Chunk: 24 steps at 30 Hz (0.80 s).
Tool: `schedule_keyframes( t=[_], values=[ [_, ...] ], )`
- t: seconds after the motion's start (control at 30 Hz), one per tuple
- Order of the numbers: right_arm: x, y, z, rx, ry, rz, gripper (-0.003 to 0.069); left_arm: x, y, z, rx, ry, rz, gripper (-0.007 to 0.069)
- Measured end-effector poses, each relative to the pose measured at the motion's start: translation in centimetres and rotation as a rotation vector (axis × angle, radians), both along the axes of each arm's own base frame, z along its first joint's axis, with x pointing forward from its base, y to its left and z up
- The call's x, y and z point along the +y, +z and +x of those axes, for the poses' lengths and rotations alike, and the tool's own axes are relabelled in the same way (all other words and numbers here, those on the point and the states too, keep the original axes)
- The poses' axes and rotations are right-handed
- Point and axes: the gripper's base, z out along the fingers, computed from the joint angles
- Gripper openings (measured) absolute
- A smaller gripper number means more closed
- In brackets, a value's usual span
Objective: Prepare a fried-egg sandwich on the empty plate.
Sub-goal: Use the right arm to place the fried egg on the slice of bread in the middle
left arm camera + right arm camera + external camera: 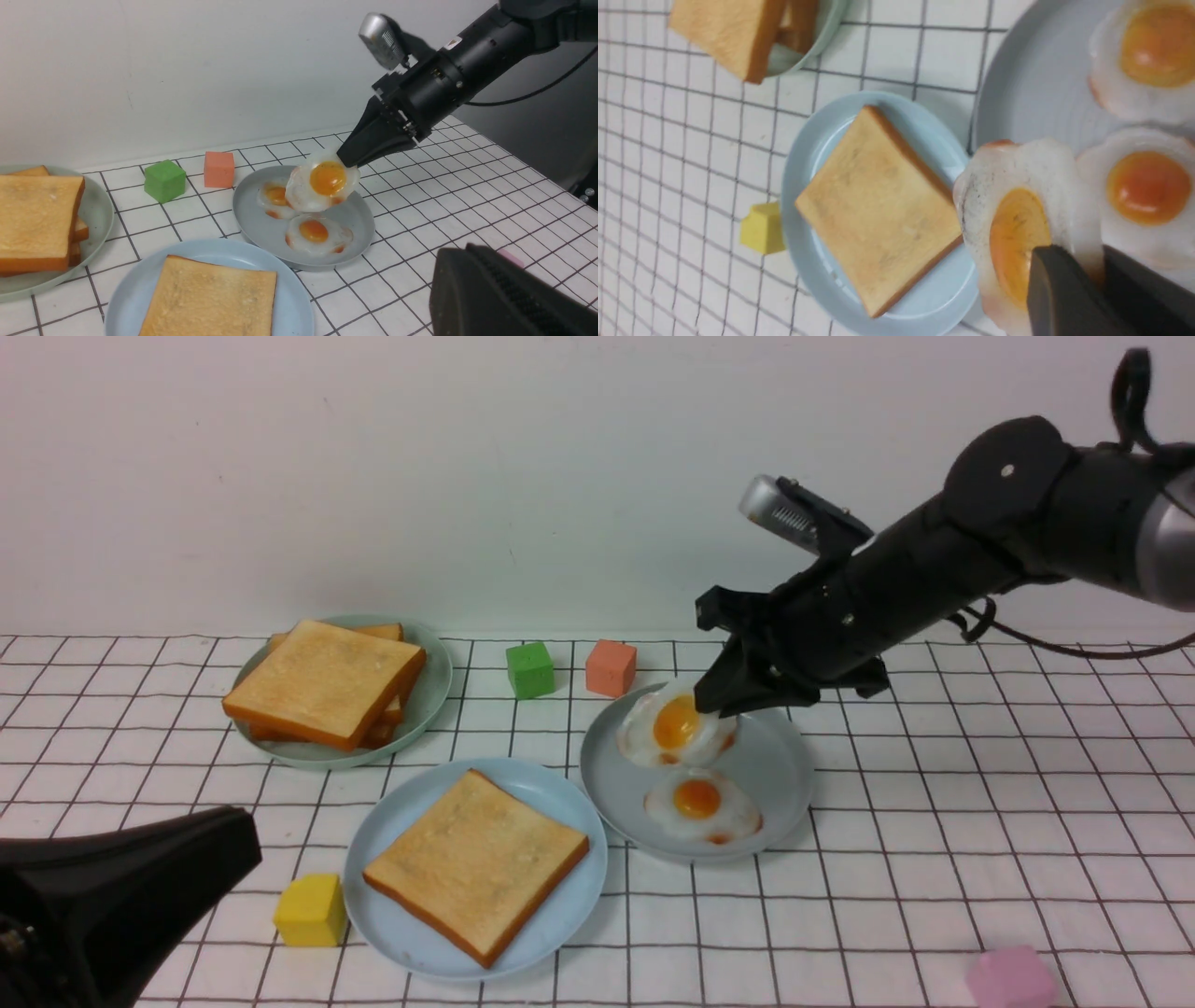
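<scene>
One toast slice (476, 863) lies flat on the light sky-blue plate (560, 803), at the front middle of the front view. My right gripper (714, 702) is shut on the edge of a fried egg (674, 726), which hangs tilted just above the grey-blue plate (780, 761). The right wrist view shows that egg (1017, 224) pinched between the dark fingers (1059, 289), beside the toast (878, 210). My left gripper (233, 840) sits high at the front left, shut and holding nothing, apart from both plates.
Two more eggs (317, 233) (273, 198) lie on the grey-blue plate. A pile of toast (327, 686) fills the pale green plate (434, 686) at the back left. Green (530, 669), salmon (611, 667), yellow (311, 910) and pink (1011, 978) cubes stand on the gridded cloth.
</scene>
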Motion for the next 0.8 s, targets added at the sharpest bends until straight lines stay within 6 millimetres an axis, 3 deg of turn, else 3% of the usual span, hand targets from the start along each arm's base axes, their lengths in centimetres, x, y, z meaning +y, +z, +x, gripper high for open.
schedule_keyframes(
  t=[0.1,0.2,0.23,0.27,0.3,0.33,0.43,0.63,0.77,0.8],
  values=[
    [1.9,-0.5,-1.3,0.01,0.05,0.019,0.008,0.0,0.0,0.0,0.0,0.0,0.0,0.0004],
    [6.0,-2.8,-3.1,0.032,0.114,0.068,0.008,0.0,0.0,0.0,-0.002,0.0,0.003,0.0004],
    [6.2,-2.9,-3.2,0.033,0.117,0.067,0.008,0.0,0.0,0.0,-0.002,0.0,0.003,0.0004],
    [7.9,-3.8,-3.7,0.034,0.136,0.105,0.008,0.0,0.0,0.0,-0.006,0.001,0.009,0.0004],
    [8.0,-4.0,-3.6,0.034,0.134,0.109,0.008,0.0,0.0,0.0,-0.006,0.001,0.009,0.0004],
    [9.3,-4.9,-3.7,0.036,0.136,0.142,0.008,0.0,0.0,0.0,-0.008,0.001,0.011,0.0004],
    [10.3,-6.3,-3.4,0.058,0.105,0.2,0.008,0.0,0.0,0.0,-0.01,0.001,0.015,0.0006],
    [10.5,-9.1,-2.3,0.08,0.016,0.2,0.0082,0.0,0.0,0.0,-0.009,0.001,0.017,0.0008],
    [10.4,-9.4,-2.0,0.059,-0.008,0.185,0.0129,0.0,0.0,0.0,-0.008,0.0,0.017,0.0013],
    [10.3,-9.4,-1.9,0.051,-0.013,0.18,0.0173,0.0,0.0,0.0,-0.008,0.0,0.017,0.0015]
  ],
)
